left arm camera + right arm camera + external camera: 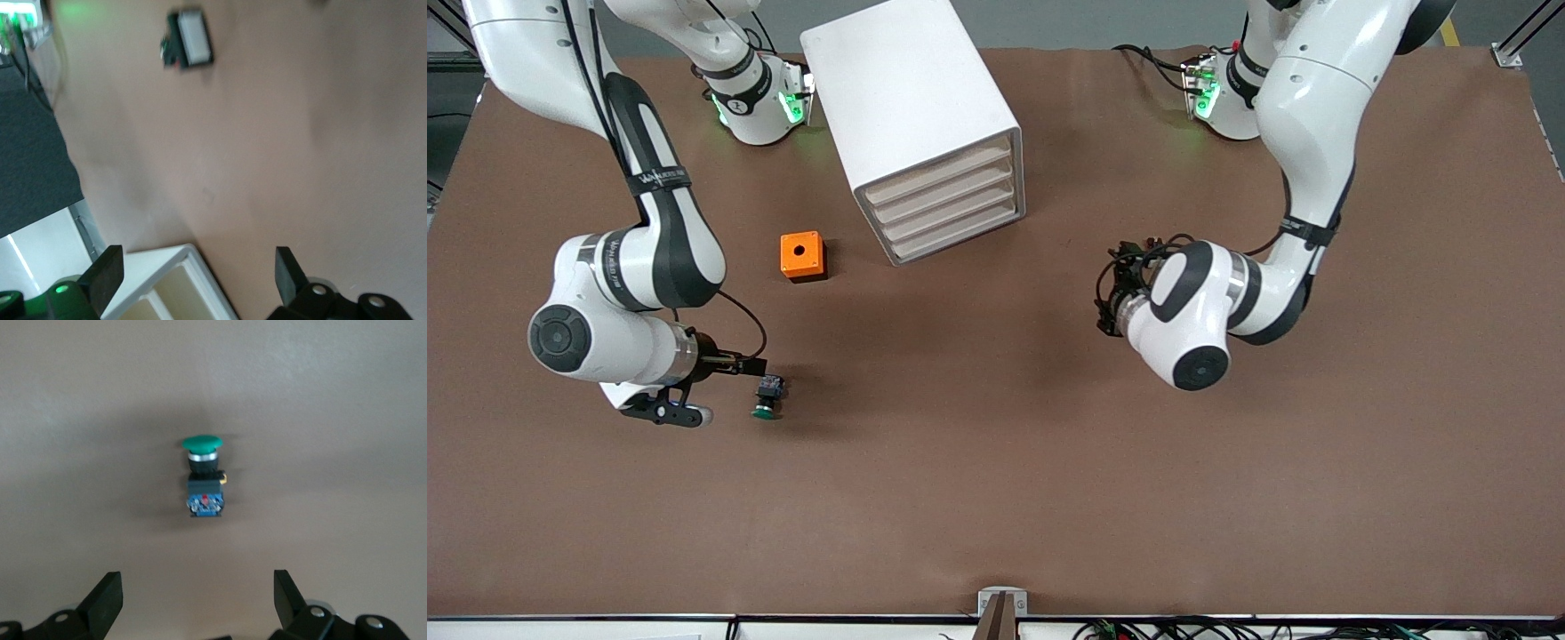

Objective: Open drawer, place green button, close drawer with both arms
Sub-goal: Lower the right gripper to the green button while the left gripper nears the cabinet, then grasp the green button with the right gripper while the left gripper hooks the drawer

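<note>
The white cabinet (911, 107) stands at the table's middle, near the robots' bases. All four of its drawers are shut, the third-from-top drawer (955, 216) among them. The green-capped button (767, 397) lies on its side on the brown table, toward the right arm's end. My right gripper (685, 413) is open and empty, well above the table beside the button. In the right wrist view the button (203, 477) lies ahead of the open right gripper (198, 593). My left gripper (1113, 298) is open and empty over the table beside the cabinet; in the left wrist view a cabinet corner (160, 267) shows between the fingers (200, 280).
An orange box with a hole (802, 256) sits on the table between the cabinet and the button. A small black object with a white face (189, 47) lies on the table in the left wrist view. The table edge (80, 220) shows there too.
</note>
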You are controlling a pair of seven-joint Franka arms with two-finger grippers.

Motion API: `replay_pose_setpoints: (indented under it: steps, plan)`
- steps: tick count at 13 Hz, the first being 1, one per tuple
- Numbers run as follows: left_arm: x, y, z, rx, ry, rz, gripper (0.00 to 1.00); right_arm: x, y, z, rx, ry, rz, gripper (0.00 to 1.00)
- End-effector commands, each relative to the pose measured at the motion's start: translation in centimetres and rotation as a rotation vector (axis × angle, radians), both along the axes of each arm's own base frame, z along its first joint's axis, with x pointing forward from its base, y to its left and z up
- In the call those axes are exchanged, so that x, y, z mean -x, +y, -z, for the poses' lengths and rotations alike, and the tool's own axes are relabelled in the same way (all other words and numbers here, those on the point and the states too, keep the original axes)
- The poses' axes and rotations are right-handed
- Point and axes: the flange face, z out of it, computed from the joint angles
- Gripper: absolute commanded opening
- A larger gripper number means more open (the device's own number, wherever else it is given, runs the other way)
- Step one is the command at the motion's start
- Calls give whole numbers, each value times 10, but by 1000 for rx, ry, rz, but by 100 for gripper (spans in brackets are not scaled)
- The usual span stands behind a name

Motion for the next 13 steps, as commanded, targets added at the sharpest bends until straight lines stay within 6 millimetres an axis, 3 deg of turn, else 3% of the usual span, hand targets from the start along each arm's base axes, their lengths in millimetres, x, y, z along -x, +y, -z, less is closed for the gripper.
replay_pose_setpoints:
  steps: [1,2,5,8,9,13]
  plan:
    - [11,-47,19,12,75,-112,100,4,3,24,-5,-42,32,100]
    - [11,-54,30,12,127,-206,100,6,9,33,-2,-45,22,100]
    - [35,-96,58,-74,231,-359,97,6,0,38,1,-31,38,100]
    - [56,-123,66,-110,347,-444,77,1,-2,46,2,-56,42,100]
    - [65,-133,70,-112,381,-456,72,-2,-1,54,5,-75,38,100]
    - [98,-166,89,-147,438,-464,66,-7,-3,93,14,-94,41,100]
